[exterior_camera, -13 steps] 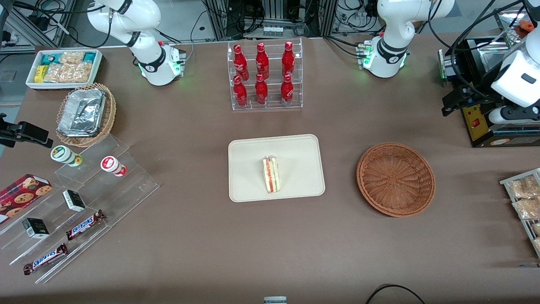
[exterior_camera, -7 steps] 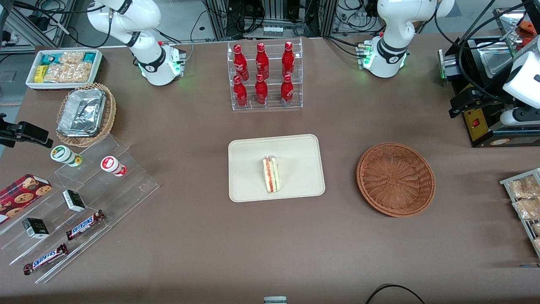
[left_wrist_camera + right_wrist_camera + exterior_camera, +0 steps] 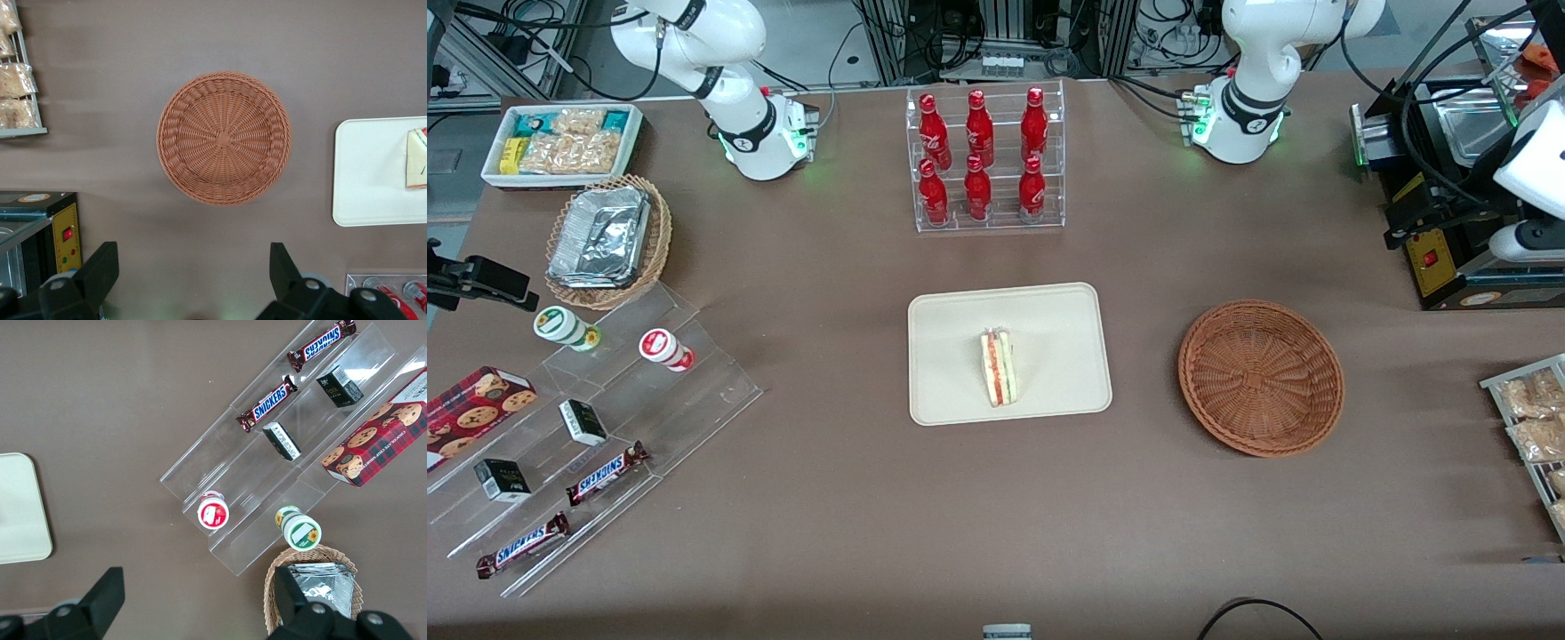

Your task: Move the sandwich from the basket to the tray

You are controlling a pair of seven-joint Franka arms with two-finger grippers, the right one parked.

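One sandwich (image 3: pixel 998 367) lies on the tray (image 3: pixel 951 320); the tool (image 3: pixel 190 280), wide open, empty, high above the empty basket (image 3: pixel 1261 378), risks little.

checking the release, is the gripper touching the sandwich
Apart. In the left wrist view the open gripper hangs high above the table, and the sandwich lies on the tray.

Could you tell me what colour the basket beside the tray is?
Reddish-brown woven wicker basket, clearest in the left wrist view.
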